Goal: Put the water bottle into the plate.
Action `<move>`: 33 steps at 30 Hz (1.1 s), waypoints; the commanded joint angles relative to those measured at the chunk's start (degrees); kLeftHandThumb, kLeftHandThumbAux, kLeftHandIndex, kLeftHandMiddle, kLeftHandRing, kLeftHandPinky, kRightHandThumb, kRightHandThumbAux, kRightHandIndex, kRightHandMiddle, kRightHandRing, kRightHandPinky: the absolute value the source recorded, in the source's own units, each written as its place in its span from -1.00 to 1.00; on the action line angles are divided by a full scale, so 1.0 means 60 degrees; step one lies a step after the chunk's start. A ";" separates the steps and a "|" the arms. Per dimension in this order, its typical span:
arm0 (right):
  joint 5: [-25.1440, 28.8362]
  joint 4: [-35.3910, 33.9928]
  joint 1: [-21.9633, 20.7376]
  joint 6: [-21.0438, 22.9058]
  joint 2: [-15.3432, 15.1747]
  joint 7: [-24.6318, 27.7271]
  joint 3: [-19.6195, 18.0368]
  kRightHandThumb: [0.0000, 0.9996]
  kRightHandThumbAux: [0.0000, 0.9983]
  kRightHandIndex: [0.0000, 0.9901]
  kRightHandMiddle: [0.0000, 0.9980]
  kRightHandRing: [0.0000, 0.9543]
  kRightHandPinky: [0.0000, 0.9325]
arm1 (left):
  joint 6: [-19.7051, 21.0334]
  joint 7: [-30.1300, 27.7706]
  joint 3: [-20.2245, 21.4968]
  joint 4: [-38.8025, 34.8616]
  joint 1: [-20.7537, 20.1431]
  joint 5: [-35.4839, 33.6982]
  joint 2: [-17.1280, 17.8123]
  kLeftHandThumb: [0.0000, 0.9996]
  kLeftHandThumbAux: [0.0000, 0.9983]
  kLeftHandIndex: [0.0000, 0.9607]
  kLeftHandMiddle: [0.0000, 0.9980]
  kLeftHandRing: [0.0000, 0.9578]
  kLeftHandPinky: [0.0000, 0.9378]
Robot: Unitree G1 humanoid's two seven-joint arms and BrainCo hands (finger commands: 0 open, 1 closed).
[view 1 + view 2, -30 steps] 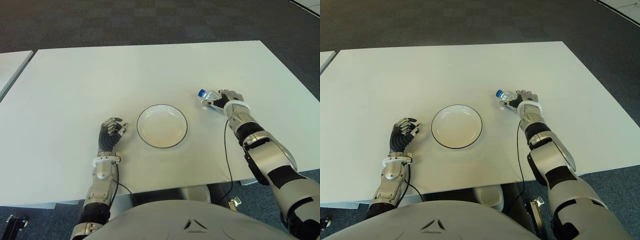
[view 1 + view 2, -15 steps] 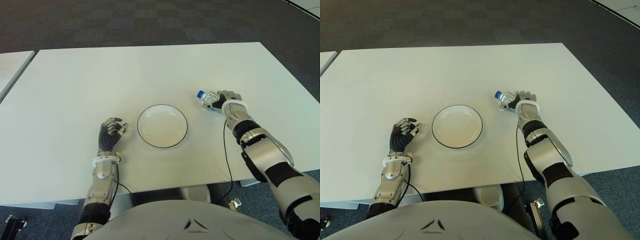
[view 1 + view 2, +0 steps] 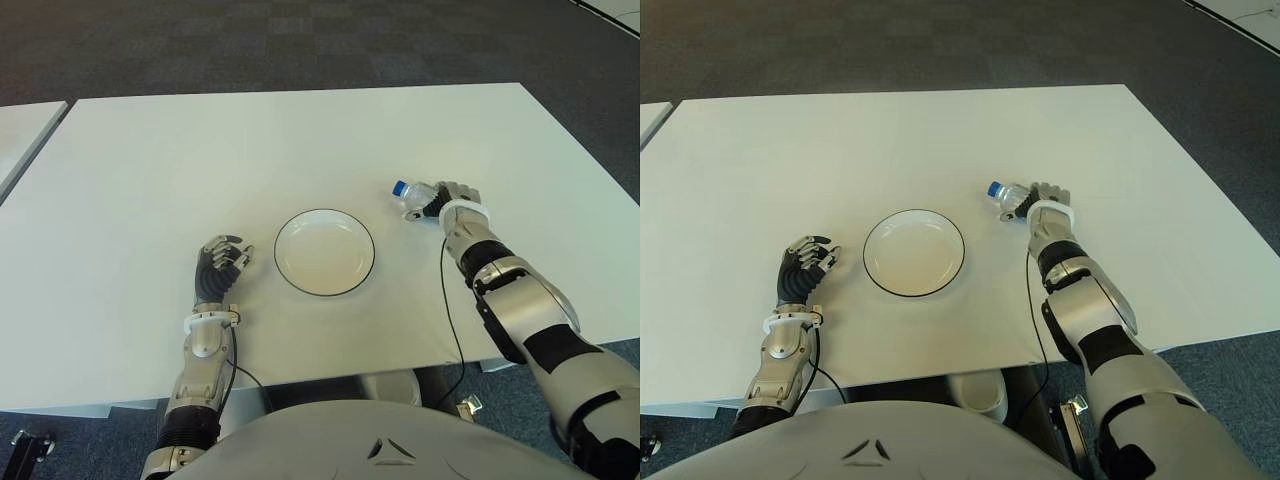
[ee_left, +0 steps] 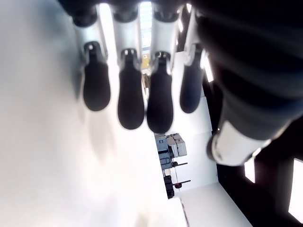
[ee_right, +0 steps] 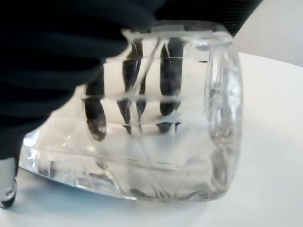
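right hand is closing on the clear plastic blue-capped water bottle round its body; looks light, slippery, crushable.

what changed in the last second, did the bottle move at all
Barely. The right hand, still closing on the water bottle, drew slightly toward the plate and its forearm swung inward. The bottle lies tilted, cap toward the plate, to the plate's right. The plate and the left hand, left of the plate, stayed put.
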 commanded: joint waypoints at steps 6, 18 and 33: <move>0.1348 0.0459 0.1479 -0.0147 0.0624 -0.0368 -0.1156 0.39 0.43 -0.12 0.31 0.34 0.41 | 0.0304 0.0056 0.0078 0.0211 0.0121 -0.0023 -0.0048 0.41 0.44 -0.10 0.26 0.28 0.26; 0.1910 0.0497 0.1436 -0.0292 0.0740 -0.0893 -0.1905 0.41 0.45 -0.12 0.38 0.47 0.52 | 0.0351 0.0072 0.0104 0.0223 0.0096 -0.0027 -0.0061 0.41 0.43 -0.10 0.25 0.27 0.25; 0.2319 0.0286 0.1436 -0.1015 0.0642 -0.0889 -0.2323 0.40 0.45 -0.12 0.55 0.62 0.71 | 0.0167 0.0067 0.0104 0.0333 0.0059 -0.0041 -0.0097 0.41 0.43 -0.10 0.27 0.29 0.28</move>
